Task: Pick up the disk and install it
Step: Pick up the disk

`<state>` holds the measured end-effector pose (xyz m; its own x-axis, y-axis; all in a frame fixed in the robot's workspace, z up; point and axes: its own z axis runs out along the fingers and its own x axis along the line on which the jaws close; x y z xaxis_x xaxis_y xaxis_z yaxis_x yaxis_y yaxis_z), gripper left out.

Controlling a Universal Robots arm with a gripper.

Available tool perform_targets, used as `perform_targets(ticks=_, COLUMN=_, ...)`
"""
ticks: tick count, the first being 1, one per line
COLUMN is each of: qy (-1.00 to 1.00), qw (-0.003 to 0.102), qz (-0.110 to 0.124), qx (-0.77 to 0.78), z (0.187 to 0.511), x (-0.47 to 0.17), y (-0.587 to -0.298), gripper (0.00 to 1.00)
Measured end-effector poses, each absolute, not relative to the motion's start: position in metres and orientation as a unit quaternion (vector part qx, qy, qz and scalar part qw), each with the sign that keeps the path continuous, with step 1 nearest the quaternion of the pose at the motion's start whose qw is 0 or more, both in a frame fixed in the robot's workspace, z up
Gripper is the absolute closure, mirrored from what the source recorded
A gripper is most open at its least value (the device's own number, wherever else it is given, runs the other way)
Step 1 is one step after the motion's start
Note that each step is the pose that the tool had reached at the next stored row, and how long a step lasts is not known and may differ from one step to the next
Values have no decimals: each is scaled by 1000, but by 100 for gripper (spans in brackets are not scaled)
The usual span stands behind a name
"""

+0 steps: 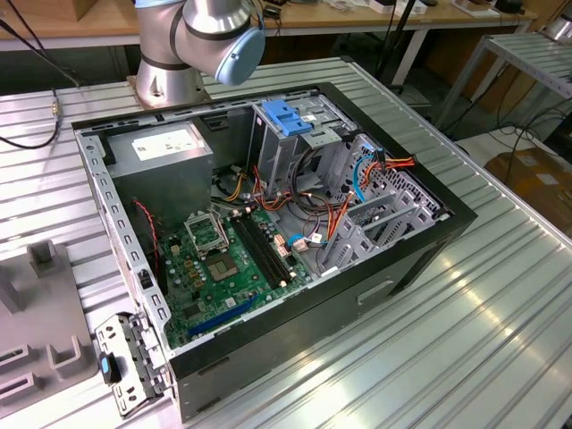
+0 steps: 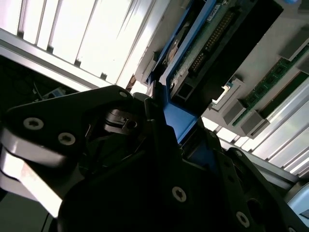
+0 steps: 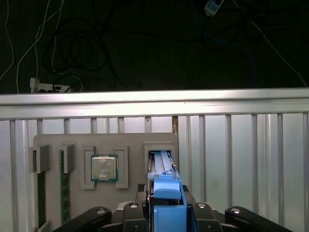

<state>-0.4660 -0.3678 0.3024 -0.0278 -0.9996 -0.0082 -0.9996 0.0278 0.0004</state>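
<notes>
The gripper (image 3: 166, 213) pinches narrow on the blue end tab of the disk (image 3: 166, 191), fingers (image 3: 144, 212) pressed to either side. The disk stands on edge in a slot of the grey tray (image 3: 130, 140), near a processor chip (image 3: 104, 168). In the exterior view, the open computer case (image 1: 295, 335) lies on the ribbed table (image 1: 500, 340)

A ribbed silver aluminium table (image 1: 500, 340) shines under bright overhead light. Behind it runs a long light-wood workbench (image 1: 357, 20). Past its corner, at the exterior view's right, stand a smaller slatted metal table (image 1: 527, 54) and brown cardboard boxes (image 1: 536, 179).
</notes>
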Motion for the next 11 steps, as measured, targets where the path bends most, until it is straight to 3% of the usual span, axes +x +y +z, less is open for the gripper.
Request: perform_targets(ticks=11, qy=717, qw=3, qz=3, qx=-697, z=302, x=-466, y=-368, gripper=63)
